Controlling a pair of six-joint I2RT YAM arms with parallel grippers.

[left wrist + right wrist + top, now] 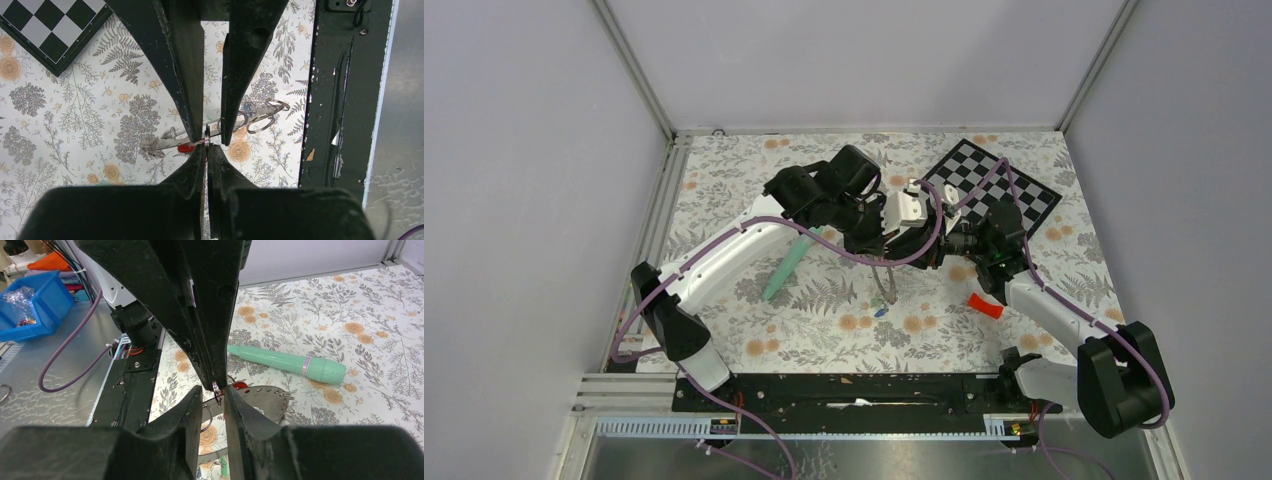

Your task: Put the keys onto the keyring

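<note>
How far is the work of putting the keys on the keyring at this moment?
Done: nothing I can confirm; no key is clearly on a ring. In hand: the left fingers are shut on a small thin metal ring, with the right fingers open on both sides of it. Left: the key with the red oval tag and the key with the blue tag, below, seem not yet threaded.

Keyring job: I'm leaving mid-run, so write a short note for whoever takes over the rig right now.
Left gripper: shut on a thin metal ring, held above the table.
Right gripper: open, fingers either side of that ring.
Keys: blue key below the grippers, red tag by the pinch; whether either is attached is unclear.
Done: ring picked up.
To do: thread the keys on.
</note>
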